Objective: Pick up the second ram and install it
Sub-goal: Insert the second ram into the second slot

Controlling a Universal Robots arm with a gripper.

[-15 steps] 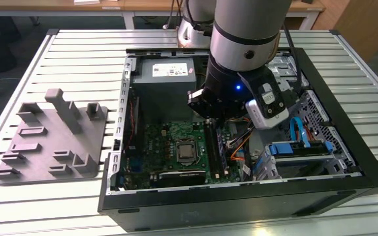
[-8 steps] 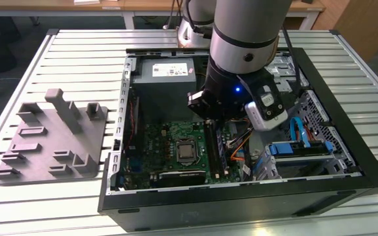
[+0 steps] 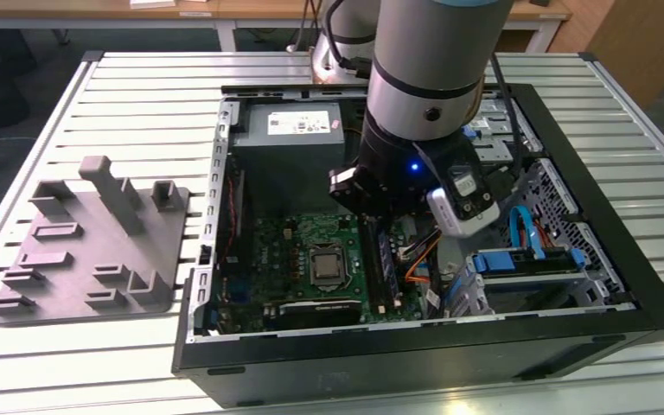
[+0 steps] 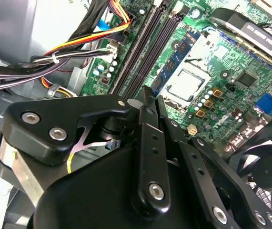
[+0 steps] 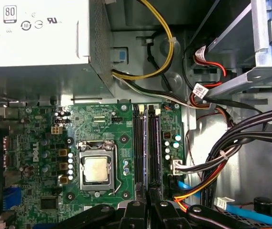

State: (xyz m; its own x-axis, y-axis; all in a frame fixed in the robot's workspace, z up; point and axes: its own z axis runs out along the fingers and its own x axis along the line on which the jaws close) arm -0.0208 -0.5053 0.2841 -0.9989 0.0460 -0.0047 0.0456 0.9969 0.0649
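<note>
The second ram [image 5: 150, 143], a thin dark stick with a bluish tint, stands on edge above the black slots [image 5: 139, 143] of the green board [image 5: 102, 124]. My gripper [image 5: 148, 196] is inside the open computer case [image 3: 424, 346], its black fingers [image 5: 135, 212] drawn together at the end of that stick nearest the power supply. In the second wrist view the gripper [image 4: 147, 95] narrows to a shut tip just short of the slots [image 4: 147, 55]. In the exterior view the gripper [image 3: 380, 235] hangs below the arm over the slots. The tips hold the stick.
A grey power supply [image 3: 291, 130] fills the case's far end. The processor socket [image 5: 96, 170] sits beside the slots. Cable bundles [image 5: 221, 157] and a drive cage [image 3: 528, 259] crowd the other side. A grey fixture [image 3: 90, 242] stands on the slatted table at the exterior view's left.
</note>
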